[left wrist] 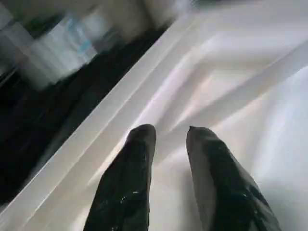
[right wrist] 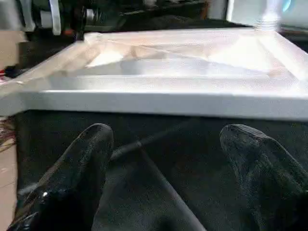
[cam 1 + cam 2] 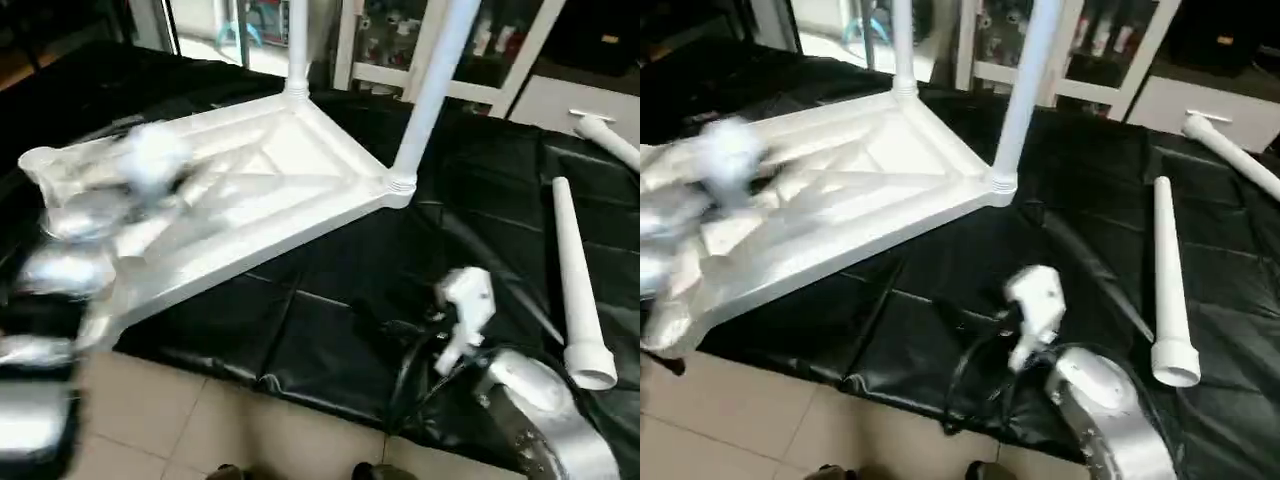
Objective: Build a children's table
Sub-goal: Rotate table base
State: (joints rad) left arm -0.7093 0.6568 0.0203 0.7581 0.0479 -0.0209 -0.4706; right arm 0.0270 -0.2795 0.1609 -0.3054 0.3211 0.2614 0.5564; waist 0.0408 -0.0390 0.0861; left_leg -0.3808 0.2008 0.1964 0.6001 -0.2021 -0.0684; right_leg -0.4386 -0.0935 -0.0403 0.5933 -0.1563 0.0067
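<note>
The children's table lies upside down on a black sheet, its white tabletop [image 3: 270, 180] showing the X-ribbed underside. Two white legs stand upright in the far corner sockets, one [image 3: 297, 50] at the back and one [image 3: 432, 90] to its right. Two loose legs lie on the sheet to the right, a near one [image 3: 577, 285] and a far one [image 3: 608, 138]. My left arm [image 3: 70, 240] reaches over the tabletop's left part. My left gripper [image 1: 166, 134] hovers just above the ribs, fingers slightly apart and holding nothing. My right gripper [image 2: 163, 139] is wide open above the sheet, facing the tabletop's side edge.
The black sheet [image 3: 330, 320] ends at a tiled floor [image 3: 200, 420] along the front. A black cable [image 3: 975, 380] loops beside my right forearm [image 3: 1100, 410]. Glass-fronted cabinets [image 3: 480, 40] stand behind the work area.
</note>
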